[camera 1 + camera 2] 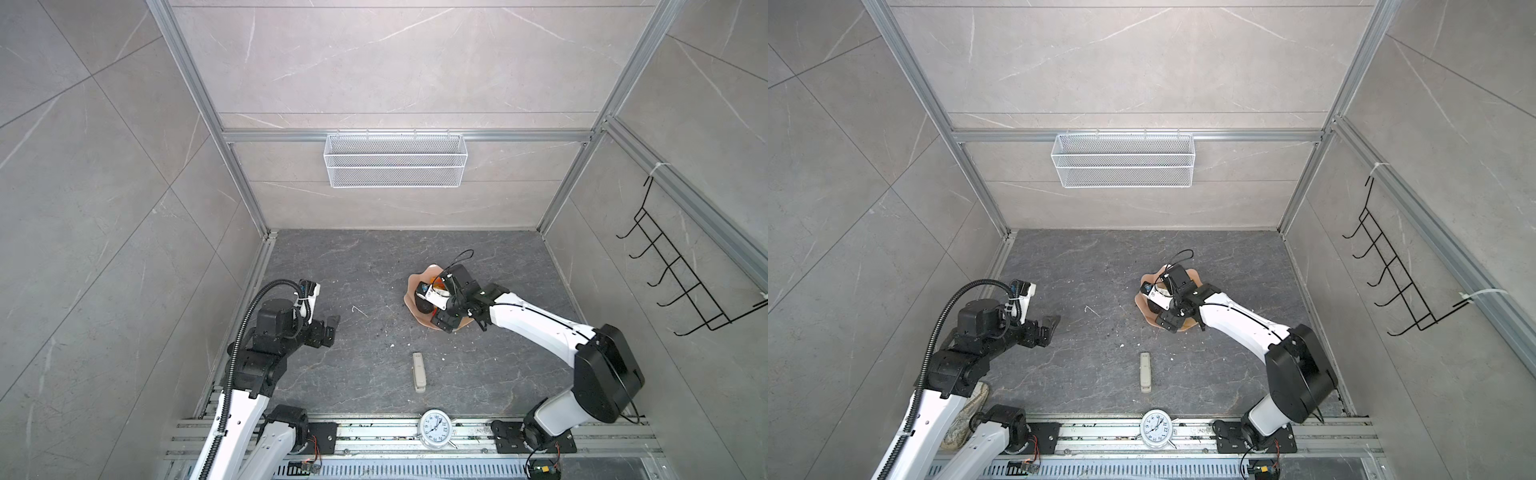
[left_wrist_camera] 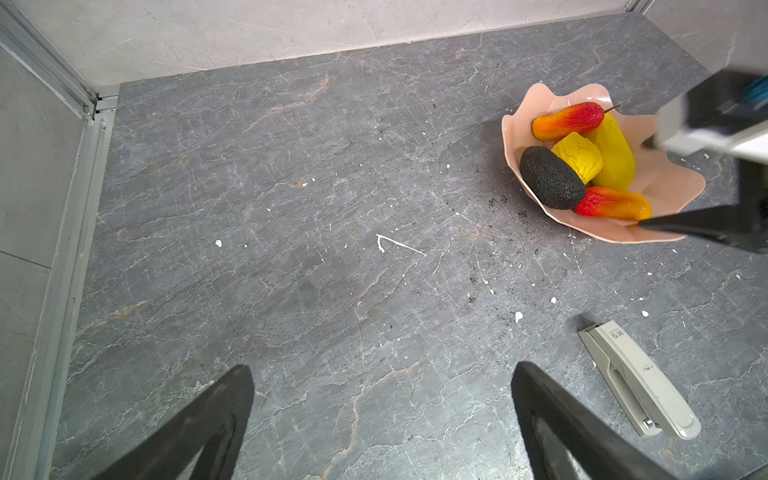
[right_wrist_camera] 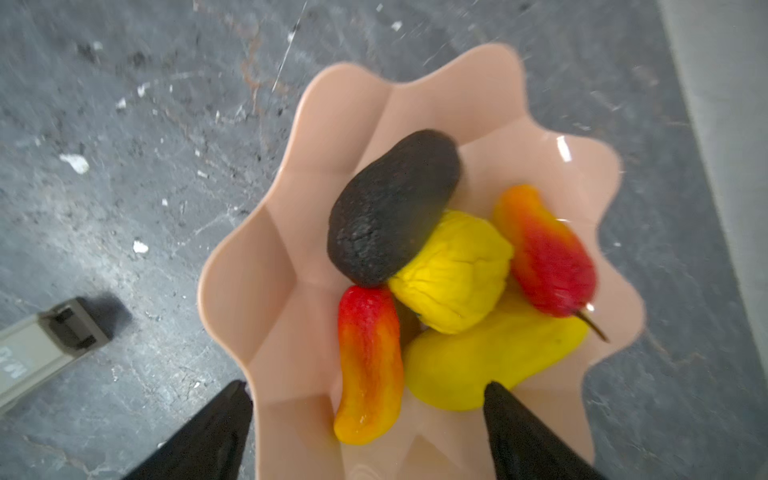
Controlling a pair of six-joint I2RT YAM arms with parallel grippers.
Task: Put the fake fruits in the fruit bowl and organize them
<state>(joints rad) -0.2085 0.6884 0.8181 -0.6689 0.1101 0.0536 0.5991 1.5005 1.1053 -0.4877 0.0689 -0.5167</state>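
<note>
The fruit bowl (image 3: 270, 291) stood on the dark surface (image 1: 353, 270), to the right of the middle. In both top views the wrist of the right arm covered most of it, and only parts of the pink rim (image 1: 415, 286) (image 1: 1144, 299) showed.

All 5 fake fruits lay inside the bowl. The black oval fruit (image 3: 395, 208) leaned on the ridged yellow fruit (image 3: 453, 270), which rested on the long yellow fruit (image 3: 490, 361). 1 red-orange fruit (image 3: 370, 365) lay beside them, and the red-orange fruit with a stem (image 3: 544, 253) lay on the opposite side, against the bowl wall.

The right jaws were spread wide over the bowl and held nothing. In the right wrist view, the first red-orange fruit lay in the gap between the 2 tips, and 1 tip overlapped the long yellow fruit. I cannot tell if it touched it.

The left jaws were also released and empty, over bare surface at the left, well apart from the bowl.

A beige stapler (image 1: 419, 372) lay flat on the surface, nearer than the bowl and apart from it.
</note>
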